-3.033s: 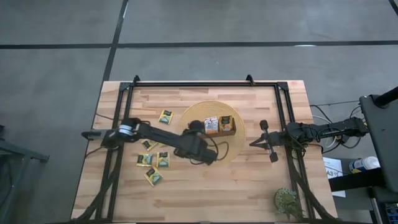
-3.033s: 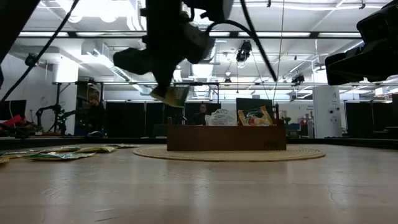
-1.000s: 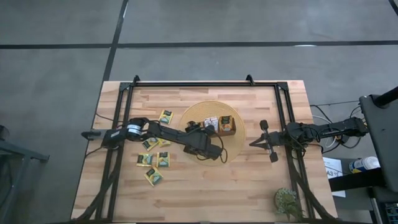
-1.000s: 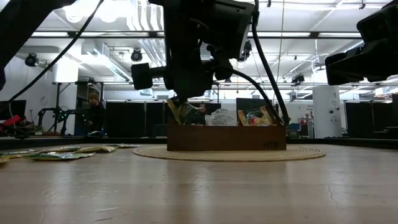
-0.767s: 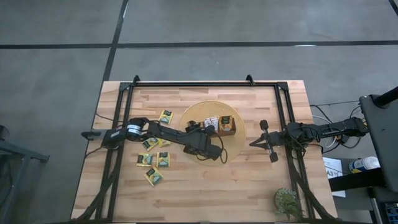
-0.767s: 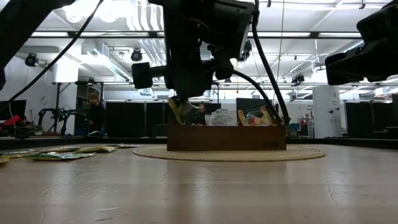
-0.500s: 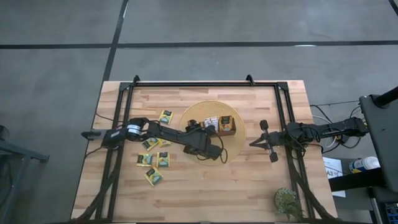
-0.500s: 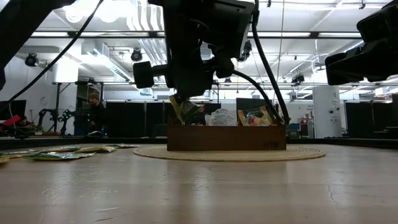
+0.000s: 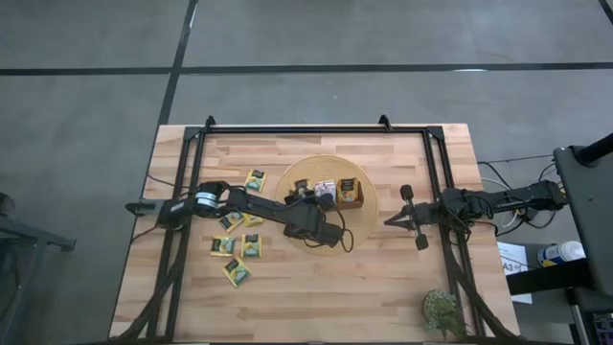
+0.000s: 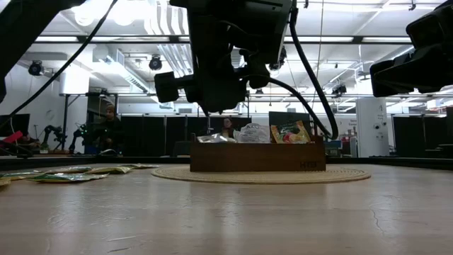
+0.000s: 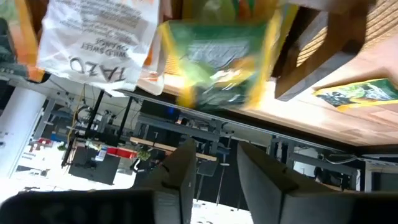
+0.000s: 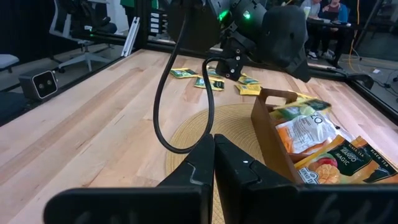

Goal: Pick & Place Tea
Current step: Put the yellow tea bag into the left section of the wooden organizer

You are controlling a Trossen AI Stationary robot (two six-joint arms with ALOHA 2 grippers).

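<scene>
- Two arms show in the high view: the left pincer (image 9: 305,195) hangs over the wooden tray (image 9: 327,192) on the round woven mat (image 9: 356,225), while the right pincer (image 9: 400,219) waits near the surface's (image 9: 383,287) right side. Loose yellow-green tea packets (image 9: 237,246) lie on the bare wood to the left of the mat, and one dark packet (image 9: 301,184) sits at the tray's left end.
- Low view: the left arm hangs just above the tray, its fingers clear of a packet that lies at the tray's left end; white and orange packets (image 10: 272,132) stand in the other compartments.
- Left wrist view: the two fingers (image 11: 180,171) stand apart, released, nothing between them; a yellow-green packet (image 11: 221,62) hangs blurred beyond them beside a white packet (image 11: 99,40).
- Right wrist view: the right pincer's fingers (image 12: 202,162) are pressed together, clenched on nothing, pointing toward the mat and tray.
</scene>
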